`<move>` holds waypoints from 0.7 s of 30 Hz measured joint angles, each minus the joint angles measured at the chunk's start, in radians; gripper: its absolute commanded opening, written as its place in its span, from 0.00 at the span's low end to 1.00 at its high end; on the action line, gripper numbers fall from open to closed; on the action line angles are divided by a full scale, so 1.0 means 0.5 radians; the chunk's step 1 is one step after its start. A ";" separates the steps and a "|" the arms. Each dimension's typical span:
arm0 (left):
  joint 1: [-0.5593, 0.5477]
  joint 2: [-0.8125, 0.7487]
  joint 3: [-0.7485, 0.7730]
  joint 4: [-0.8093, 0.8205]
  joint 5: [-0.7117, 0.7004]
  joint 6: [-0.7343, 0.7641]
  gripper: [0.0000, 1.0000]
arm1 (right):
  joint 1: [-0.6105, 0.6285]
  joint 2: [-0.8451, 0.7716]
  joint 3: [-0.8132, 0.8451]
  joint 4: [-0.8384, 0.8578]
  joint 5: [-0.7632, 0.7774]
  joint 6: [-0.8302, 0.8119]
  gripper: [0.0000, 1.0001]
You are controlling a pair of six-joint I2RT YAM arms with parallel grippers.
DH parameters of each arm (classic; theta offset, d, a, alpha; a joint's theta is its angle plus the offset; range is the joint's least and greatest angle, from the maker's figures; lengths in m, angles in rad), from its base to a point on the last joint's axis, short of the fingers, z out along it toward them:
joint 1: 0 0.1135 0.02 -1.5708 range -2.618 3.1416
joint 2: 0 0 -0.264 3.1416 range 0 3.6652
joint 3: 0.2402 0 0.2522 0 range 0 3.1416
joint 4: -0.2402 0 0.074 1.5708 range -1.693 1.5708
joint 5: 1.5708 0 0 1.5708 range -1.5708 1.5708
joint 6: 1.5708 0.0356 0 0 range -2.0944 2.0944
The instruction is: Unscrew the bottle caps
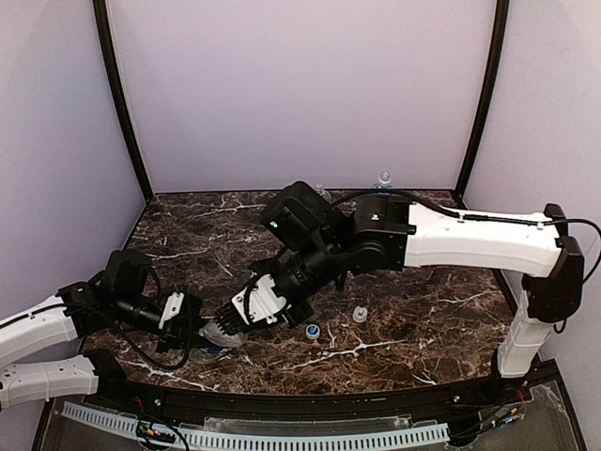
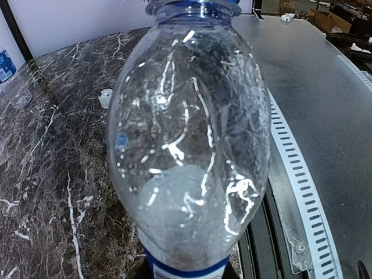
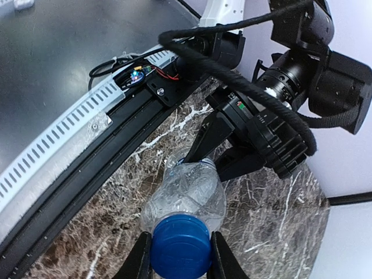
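A clear bottle point(image 3: 189, 192) with a blue label lies tilted low over the marble table point(image 1: 423, 319) near its front edge. My left gripper point(image 1: 192, 324) is shut on the bottle's lower body; in the left wrist view the bottle point(image 2: 192, 145) fills the frame and hides the fingers. My right gripper point(image 3: 181, 257) is shut on its dark blue cap point(image 3: 181, 244), one finger pressed to each side. Two loose caps lie on the table: a pale blue-and-white cap point(image 1: 313, 331) and a white cap point(image 1: 360, 314).
Two other bottles stand at the back by the wall, one point(image 1: 383, 180) right of centre and one point(image 1: 322, 191) partly behind the right arm. A black rail with a white slotted strip point(image 1: 282, 437) runs along the table's front edge.
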 measured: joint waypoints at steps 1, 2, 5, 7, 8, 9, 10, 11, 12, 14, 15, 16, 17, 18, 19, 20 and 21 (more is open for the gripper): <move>0.002 0.000 0.009 -0.018 0.005 0.014 0.18 | 0.005 0.000 0.003 -0.008 0.029 -0.072 0.00; 0.002 0.002 0.018 -0.032 -0.002 0.022 0.17 | 0.007 0.000 0.003 -0.011 0.054 -0.142 0.08; 0.012 0.002 0.022 -0.037 -0.044 0.021 0.16 | 0.011 -0.008 -0.029 0.023 0.135 -0.266 0.58; 0.014 0.002 0.022 -0.034 -0.066 -0.013 0.15 | 0.013 -0.036 -0.107 0.111 0.223 -0.300 0.80; 0.014 -0.002 0.022 -0.009 -0.079 -0.040 0.14 | 0.014 -0.052 -0.151 0.167 0.278 -0.294 0.93; 0.014 -0.005 0.022 0.014 -0.096 -0.066 0.13 | 0.014 -0.065 -0.189 0.215 0.328 -0.261 0.98; 0.014 -0.008 0.022 0.043 -0.122 -0.095 0.13 | 0.013 -0.076 -0.219 0.272 0.379 -0.220 0.98; 0.014 -0.008 0.022 0.082 -0.166 -0.125 0.13 | 0.008 -0.080 -0.230 0.319 0.410 -0.169 0.98; 0.014 -0.008 0.022 0.121 -0.208 -0.154 0.13 | -0.002 -0.086 -0.238 0.369 0.450 -0.109 0.99; 0.014 -0.008 0.022 0.211 -0.316 -0.213 0.13 | -0.021 -0.114 -0.246 0.481 0.506 0.073 0.99; 0.014 -0.008 0.021 0.259 -0.380 -0.243 0.13 | -0.031 -0.134 -0.247 0.526 0.517 0.170 0.99; 0.014 -0.008 0.018 0.319 -0.448 -0.267 0.13 | -0.050 -0.157 -0.246 0.575 0.519 0.303 0.99; 0.014 -0.008 0.013 0.379 -0.516 -0.293 0.13 | -0.078 -0.183 -0.243 0.626 0.507 0.462 0.99; 0.014 -0.008 0.005 0.443 -0.591 -0.312 0.13 | -0.104 -0.201 -0.237 0.659 0.490 0.594 0.98; 0.014 -0.008 -0.005 0.505 -0.668 -0.330 0.13 | -0.138 -0.216 -0.217 0.692 0.469 0.756 0.98; 0.014 -0.008 -0.012 0.558 -0.748 -0.346 0.13 | -0.159 -0.220 -0.199 0.717 0.459 0.865 0.97; 0.014 -0.008 -0.024 0.629 -0.858 -0.359 0.13 | -0.190 -0.220 -0.168 0.748 0.446 1.032 0.95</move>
